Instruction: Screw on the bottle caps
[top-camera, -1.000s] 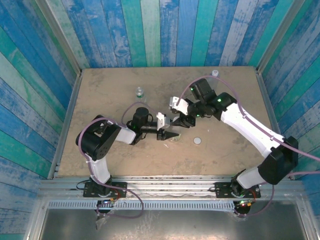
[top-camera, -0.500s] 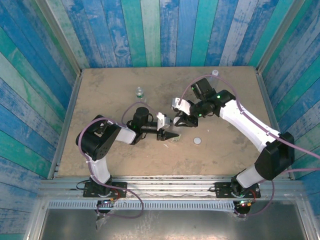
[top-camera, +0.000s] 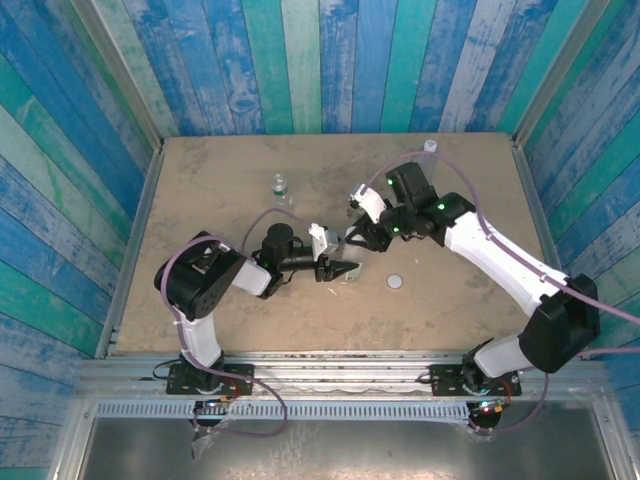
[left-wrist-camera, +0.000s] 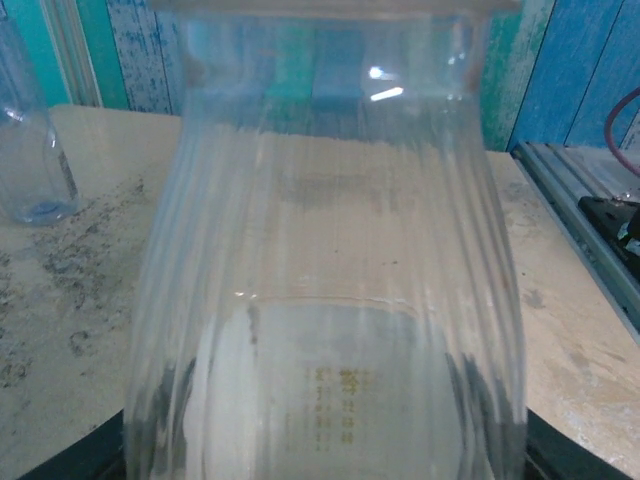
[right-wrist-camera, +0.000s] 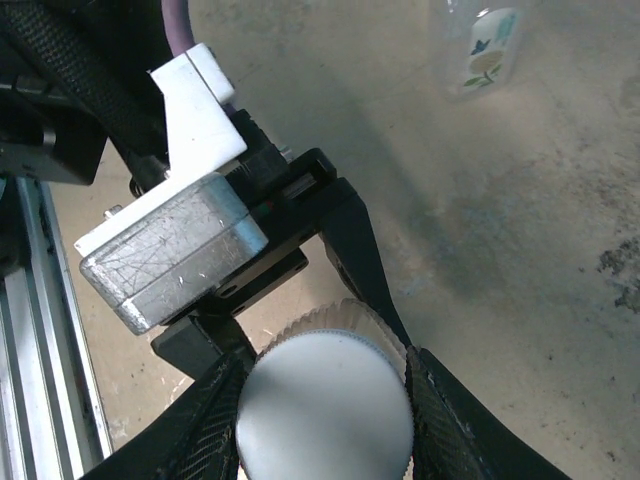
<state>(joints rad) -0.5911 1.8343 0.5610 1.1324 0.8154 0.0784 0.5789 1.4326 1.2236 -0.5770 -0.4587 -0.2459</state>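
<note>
At mid-worktop (top-camera: 200, 300), two arms meet over one clear bottle (left-wrist-camera: 320, 280). The left pincer (top-camera: 343, 270) reaches in from the left and is closed on the bottle's body, and its dark fingers (left-wrist-camera: 70, 462) show at the bottom corners of the left wrist view, pressed against the ribbed plastic. The bottle stands upright in that grip, with its small printed label facing the camera. The right pincer (right-wrist-camera: 325, 412) comes down from the far right and is clamped on a white cap (right-wrist-camera: 325, 400), one finger tight against each side of its ribbed rim. The cap sits directly above the spot where the left pincer's black fingers (right-wrist-camera: 350, 235) close in, and it hides the bottle's neck from the right wrist camera; whether the threads have caught cannot be told. From above, the two pincers are almost touching, the right pincer (top-camera: 353, 240) just beyond the left one. A second cap (top-camera: 396, 282) lies flat on the worktop, near the held bottle on its right. A labelled bottle (top-camera: 279, 185) stands uncapped, well apart toward the far left, and its flower label is legible in the right wrist view (right-wrist-camera: 480, 45). A blue-tinted bottle (top-camera: 430, 148) stands toward the far right, clear of the painted plank wall (top-camera: 300, 70).
</note>
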